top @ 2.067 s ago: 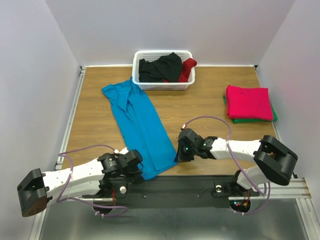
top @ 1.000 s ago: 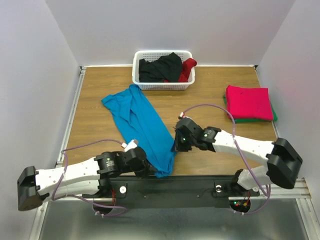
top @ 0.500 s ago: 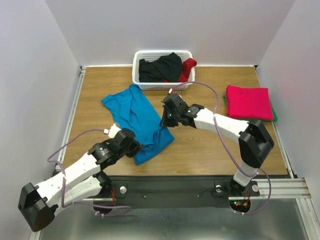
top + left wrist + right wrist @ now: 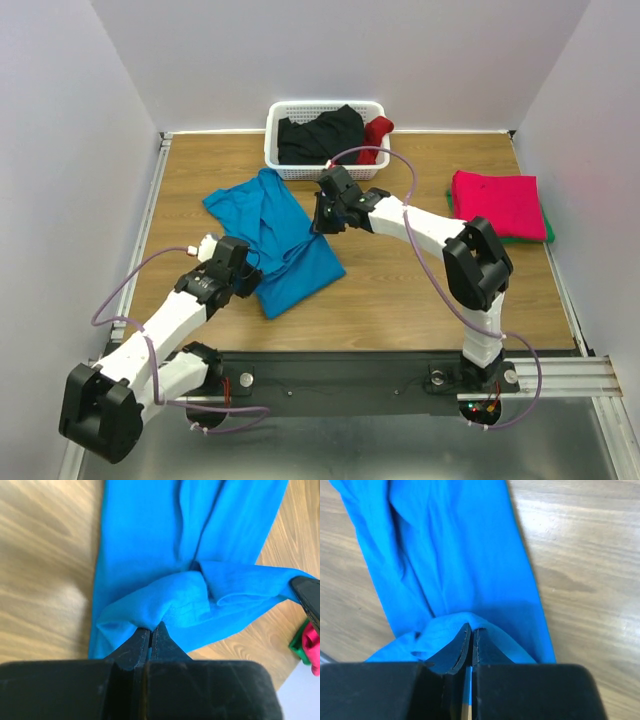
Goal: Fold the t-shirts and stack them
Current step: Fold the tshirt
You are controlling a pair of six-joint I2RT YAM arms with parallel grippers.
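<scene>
Turquoise t-shirt — in both end effectors

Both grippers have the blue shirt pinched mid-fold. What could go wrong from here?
1. The left gripper and right gripper each pinch only a small bunched edge of the turquoise shirt. An edge may slip out, and the fold could land crooked.
2. The right gripper works close to the basket, and its purple cable arcs over the rim, so moving farther might snag or nudge it.
</scene>
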